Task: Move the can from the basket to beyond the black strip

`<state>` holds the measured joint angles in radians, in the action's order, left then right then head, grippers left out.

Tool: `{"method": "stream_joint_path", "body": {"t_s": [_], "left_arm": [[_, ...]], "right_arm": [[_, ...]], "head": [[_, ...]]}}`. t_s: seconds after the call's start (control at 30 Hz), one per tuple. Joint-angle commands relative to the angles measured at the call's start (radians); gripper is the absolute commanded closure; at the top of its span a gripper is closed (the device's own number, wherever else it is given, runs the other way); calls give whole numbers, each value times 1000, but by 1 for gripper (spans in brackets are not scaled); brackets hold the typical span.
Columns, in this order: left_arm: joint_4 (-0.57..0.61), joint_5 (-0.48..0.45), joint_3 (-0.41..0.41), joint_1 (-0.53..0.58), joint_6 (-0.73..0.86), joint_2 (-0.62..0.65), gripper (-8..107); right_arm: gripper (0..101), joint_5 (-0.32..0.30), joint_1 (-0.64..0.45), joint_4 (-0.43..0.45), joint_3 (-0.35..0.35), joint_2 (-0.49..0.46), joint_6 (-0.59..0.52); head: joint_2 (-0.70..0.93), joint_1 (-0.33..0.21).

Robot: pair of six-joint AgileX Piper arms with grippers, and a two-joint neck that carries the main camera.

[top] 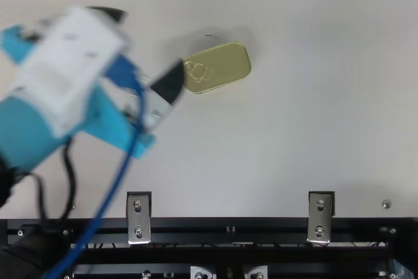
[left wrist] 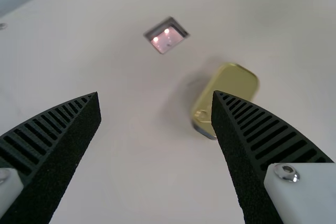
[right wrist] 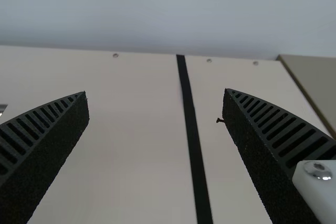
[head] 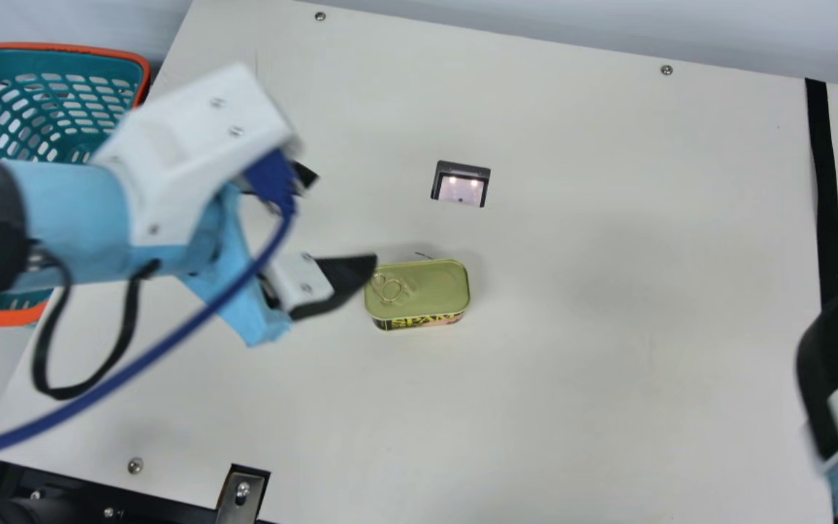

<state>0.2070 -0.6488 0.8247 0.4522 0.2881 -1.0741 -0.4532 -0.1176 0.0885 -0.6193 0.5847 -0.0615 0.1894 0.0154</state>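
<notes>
Claw on the left arm, so the left gripper [left wrist: 156, 98], has its two fingers spread wide with nothing between them. The can [top: 219, 66] sits lid up on the table [head: 572, 364], just to the right of that gripper's nearer fingertip; can't tell if they touch. Its long axis runs roughly left to right, right end angled a bit far, ring-pull on the left end.

Left arm is clearly nearer. The right gripper [right wrist: 155, 95], also wide apart and holding nothing, is well off to the right by the black strip [head: 824, 182]. Looks like a handover spot to me: left backs off, right comes left and pinches across the can's narrow width, or the arms might bump. The can's out of the basket [head: 99, 51], which is at the far left, but it's left of the strip, so the crossing isn't done.

Headcount: one can, one basket, one strip, two grippers, one dark-framed recess [head: 461, 184] on the far side of the can, two metal brackets [top: 138, 219] along the near edge
</notes>
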Motion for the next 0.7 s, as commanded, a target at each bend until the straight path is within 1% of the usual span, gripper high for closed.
{"method": "stream_joint_path", "body": {"t_s": [0.0, 0.13, 0.3, 0.47, 0.63, 0.67], "left_arm": [[-18, 56, -52, -106, -93, 89, 9], [-52, 129, -122, -245, -179, 166, 9], [-79, 226, -216, -396, -259, 234, 9], [-80, 298, -305, -490, -305, 288, 9], [-61, 344, -386, -546, -312, 323, 9], [-65, 334, -359, -531, -314, 319, 9]], "right_arm": [[0, 21, -12, -1, -88, 117, -19], [0, 42, -40, -45, -194, 229, -89], [0, 36, -76, -158, -311, 356, -222], [0, -4, -125, -303, -402, 467, -387], [0, -64, -183, -431, -478, 568, -554], [0, -78, -196, -455, -491, 587, -588]], "head": [[-7, -3], [-7, -3], [-7, -3], [-7, -3], [-7, -3], [-7, -3]]}}
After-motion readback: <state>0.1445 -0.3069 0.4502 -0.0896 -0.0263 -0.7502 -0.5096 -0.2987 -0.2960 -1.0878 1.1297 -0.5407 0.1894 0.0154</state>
